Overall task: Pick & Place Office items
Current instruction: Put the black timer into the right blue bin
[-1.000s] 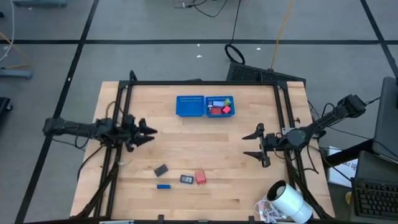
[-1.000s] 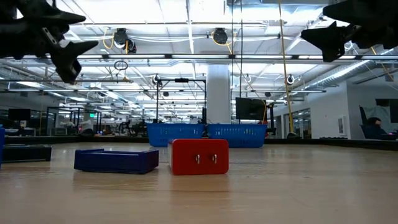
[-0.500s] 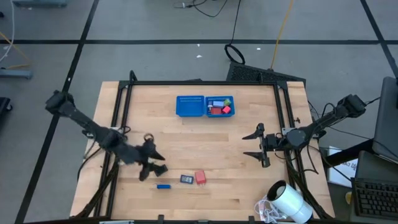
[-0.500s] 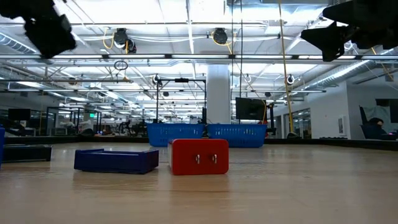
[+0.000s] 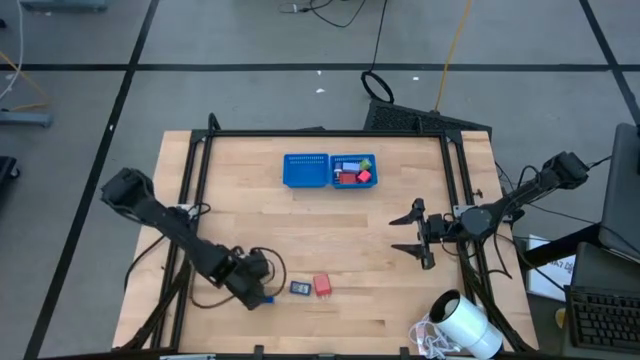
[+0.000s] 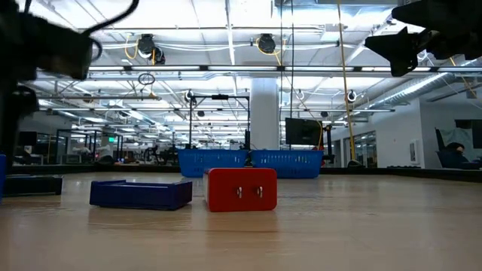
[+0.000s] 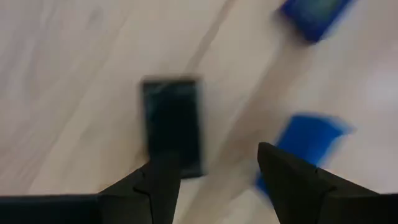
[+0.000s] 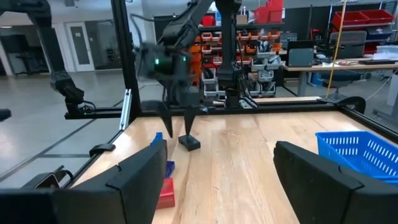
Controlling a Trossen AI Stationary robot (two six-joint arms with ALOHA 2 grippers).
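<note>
My left gripper (image 5: 262, 278) is open and points down at the near left of the table, just over a dark grey piece (image 7: 172, 124). That piece lies flat on the wood ahead of the fingers and also shows in the right wrist view (image 8: 189, 143). A small blue piece (image 5: 264, 299), a dark blue piece (image 5: 299, 288) and a red block (image 5: 322, 285) lie flat close by. The blue mesh tray (image 5: 306, 170) at the far middle holds red pieces (image 5: 352, 177) in its right part. My right gripper (image 5: 415, 233) is open and empty, held above the table's right side.
A big white cylinder (image 5: 468, 325) lies at the near right corner. Black frame rails (image 5: 195, 200) run along the table's left, right and far sides. Bare wood lies between the tray and the loose pieces.
My left gripper has swung from the table's left side toward the near edge and a little rightward. It has tipped to point down and come low over the dark grey piece. The pieces have not moved. My right arm has kept still.
</note>
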